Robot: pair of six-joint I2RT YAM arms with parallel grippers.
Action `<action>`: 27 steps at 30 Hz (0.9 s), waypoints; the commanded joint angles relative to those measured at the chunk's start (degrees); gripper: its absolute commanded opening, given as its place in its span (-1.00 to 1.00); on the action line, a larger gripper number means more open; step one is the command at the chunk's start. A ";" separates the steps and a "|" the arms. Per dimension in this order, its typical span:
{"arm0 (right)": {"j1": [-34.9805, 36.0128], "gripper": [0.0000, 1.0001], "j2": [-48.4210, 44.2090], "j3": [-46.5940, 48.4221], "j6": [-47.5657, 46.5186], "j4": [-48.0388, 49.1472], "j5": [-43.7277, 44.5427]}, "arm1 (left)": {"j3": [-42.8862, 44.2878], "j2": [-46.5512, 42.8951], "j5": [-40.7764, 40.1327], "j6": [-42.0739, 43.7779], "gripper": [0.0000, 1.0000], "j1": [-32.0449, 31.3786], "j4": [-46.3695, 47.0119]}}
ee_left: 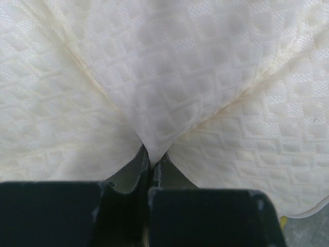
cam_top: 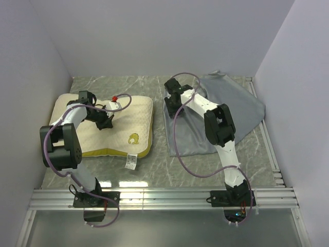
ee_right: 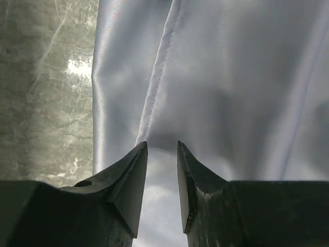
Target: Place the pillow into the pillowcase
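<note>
The cream-white pillow (cam_top: pixel 131 116) lies flat on the left of the table, its yellow-green logo (cam_top: pixel 134 138) and white tag (cam_top: pixel 131 160) toward the near edge. My left gripper (cam_top: pixel 106 123) sits on its middle, shut on a pinched-up fold of the pillow (ee_left: pixel 180 67); the fabric peaks right at the gripper tips (ee_left: pixel 152 158). The blue-grey pillowcase (cam_top: pixel 236 110) lies wrinkled on the right. My right gripper (cam_top: pixel 171 103) hovers over its left edge. In the right wrist view that gripper (ee_right: pixel 162 146) is open, with the pillowcase (ee_right: pixel 231 77) and its stitched seam just beyond the tips.
The marble table top (cam_top: pixel 154 170) shows between the pillow and pillowcase and left of the pillowcase (ee_right: pixel 46 92). Aluminium rails (cam_top: pixel 164 198) run along the near edge and the right side. Pale walls close in left, back and right.
</note>
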 commanded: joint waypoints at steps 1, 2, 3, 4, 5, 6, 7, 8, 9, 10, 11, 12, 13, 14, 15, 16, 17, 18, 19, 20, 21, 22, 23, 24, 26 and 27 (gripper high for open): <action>1.13 -0.23 -1.21 1.86 0.97 -0.01 0.30 | 0.65 -0.18 1.43 -0.05 -0.99 0.53 0.37; 1.31 -0.22 -1.57 1.68 0.79 -0.01 0.30 | 0.65 -0.09 1.43 -0.05 -0.99 0.53 0.63; 1.83 -0.21 -1.48 1.68 0.79 0.08 0.38 | 0.65 -0.18 1.52 -0.13 -0.99 0.53 0.64; 2.01 -0.20 -1.05 1.77 0.71 0.17 0.56 | 0.74 0.00 1.52 -0.13 -0.99 0.53 0.72; 2.19 -0.20 -0.69 2.29 0.62 0.00 0.65 | 0.83 0.08 1.52 -0.13 -0.99 0.53 0.64; 2.28 -0.20 -0.25 2.56 0.53 -0.35 0.74 | 0.91 0.17 1.61 -0.22 -0.99 0.53 0.64; 2.45 -0.19 0.27 2.73 0.62 -0.36 0.91 | 1.00 0.17 1.61 -0.22 -0.99 0.53 0.64; 2.45 -0.19 0.54 3.00 0.62 -0.36 1.09 | 1.00 0.35 1.52 -0.22 -0.99 0.53 0.64; 2.54 -0.19 0.80 3.09 0.62 -0.44 1.35 | 0.92 0.35 1.35 -0.22 -0.99 0.53 0.64; 2.54 -0.19 1.24 3.26 0.53 -0.53 1.70 | 0.83 0.35 1.35 -0.14 -0.99 0.53 0.72; 2.54 -0.19 1.42 3.35 0.36 -0.53 1.79 | 0.57 0.26 1.26 0.04 -0.99 0.53 0.81; 2.54 -0.19 1.59 3.44 0.27 -0.53 2.58 | 0.48 0.17 1.17 0.04 -0.99 0.62 0.99; 2.54 -0.20 2.20 3.53 0.18 -0.71 3.02 | 0.30 0.17 1.08 -0.05 -0.99 0.62 1.08; 2.46 -0.22 2.38 3.53 0.18 -0.71 3.20 | 0.13 0.17 1.08 -0.05 -0.99 0.62 1.08; 2.45 -0.24 2.65 3.35 0.09 -0.97 3.72 | 0.21 0.17 1.17 -0.05 -0.99 0.71 1.08; 2.54 -0.25 2.91 3.26 0.18 -1.06 3.90 | 0.21 0.26 1.17 -0.05 -0.99 0.62 0.99; 2.37 -0.25 2.91 2.65 0.26 -0.97 3.90 | 0.21 0.26 1.26 -0.13 -0.99 0.71 0.99; 2.28 -0.28 2.91 2.30 0.27 -0.97 3.90 | 0.21 0.17 1.17 -0.13 -0.99 0.71 0.99; 2.19 -0.31 2.57 1.60 0.44 -0.80 3.81 | 0.21 0.26 1.08 -0.05 -0.99 0.71 1.08; 2.02 -0.34 2.39 1.16 0.35 -0.71 3.81 | 0.21 0.26 0.99 0.04 -0.99 0.62 0.99; 2.01 -0.39 2.30 0.98 0.35 -0.80 3.64 | 0.13 0.26 0.91 0.13 -0.99 0.71 1.08; 1.75 -0.42 1.95 0.89 0.70 -0.80 3.46 | 0.30 0.26 0.91 0.13 -0.99 0.71 0.99; 1.75 -0.43 1.69 0.37 0.70 -0.71 2.85 | 0.47 0.35 0.99 0.13 -0.99 0.62 0.82; 1.49 -0.48 1.34 0.19 0.79 -0.54 2.50 | 0.56 0.35 0.99 0.13 -0.99 0.71 0.73; 1.40 -0.52 0.63 0.01 0.70 -0.62 1.36 | 0.65 0.35 0.99 0.04 -0.99 0.71 0.99; 1.40 -0.59 0.28 -0.08 0.79 -0.53 1.18 | 0.65 0.44 1.08 0.04 -1.00 0.71 0.99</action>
